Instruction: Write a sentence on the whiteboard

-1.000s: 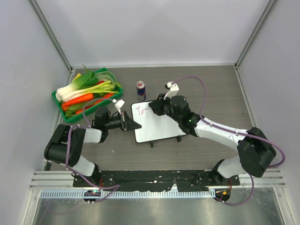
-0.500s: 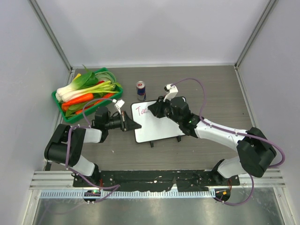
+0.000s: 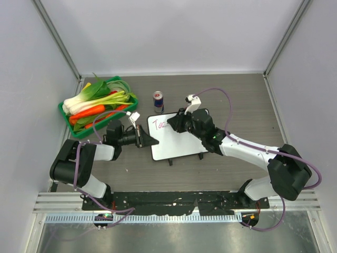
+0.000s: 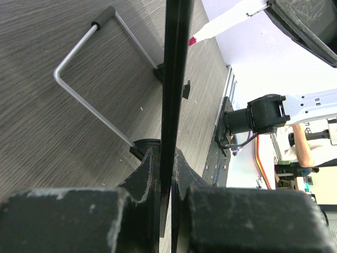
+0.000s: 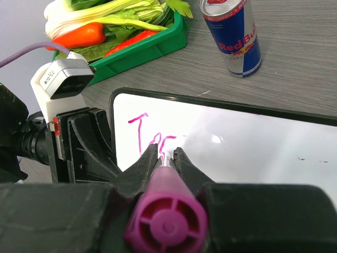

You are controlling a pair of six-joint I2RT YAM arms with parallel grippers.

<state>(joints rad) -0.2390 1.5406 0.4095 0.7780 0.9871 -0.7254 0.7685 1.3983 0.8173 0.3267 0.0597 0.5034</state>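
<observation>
You had a green rectangular plastic tray sitting at the far left of the grey-brown wood-grain tabletop. It was piled with vegetables: white-stemmed leafy greens on top, an orange carrot beneath them, and a red piece you could only partly see. Near the tray's right end, but apart from it, a blue-and-silver Red Bull drink can stood upright. Plain pale grey panels walled the table on three sides.

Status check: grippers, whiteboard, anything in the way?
Left gripper shut on whiteboard edge. Right gripper shut on pink marker, tip at the sentence: few letters only. Drink can beyond the board, not blocking.
</observation>
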